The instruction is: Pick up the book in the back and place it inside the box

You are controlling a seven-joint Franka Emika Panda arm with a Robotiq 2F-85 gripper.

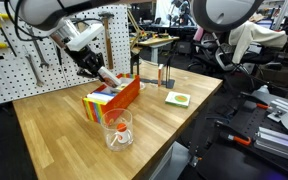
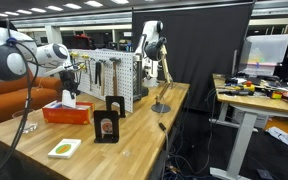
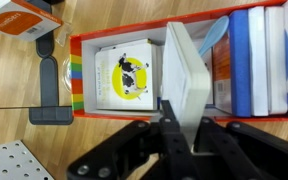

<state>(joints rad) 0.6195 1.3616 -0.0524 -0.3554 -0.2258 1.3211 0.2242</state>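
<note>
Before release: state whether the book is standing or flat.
On edge, not flat: wrist view shows the book edge-on, clamped in the gripper above the box.

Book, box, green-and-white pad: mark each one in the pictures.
book (image 3: 189, 72): wrist view, on the middle of its white cover.
box (image 1: 125, 95): in an exterior view, on its orange-red long side.
green-and-white pad (image 1: 178, 98): in an exterior view, on the middle of its top face.

Opposed exteriors; wrist close above box (image 3: 76, 80)
</note>
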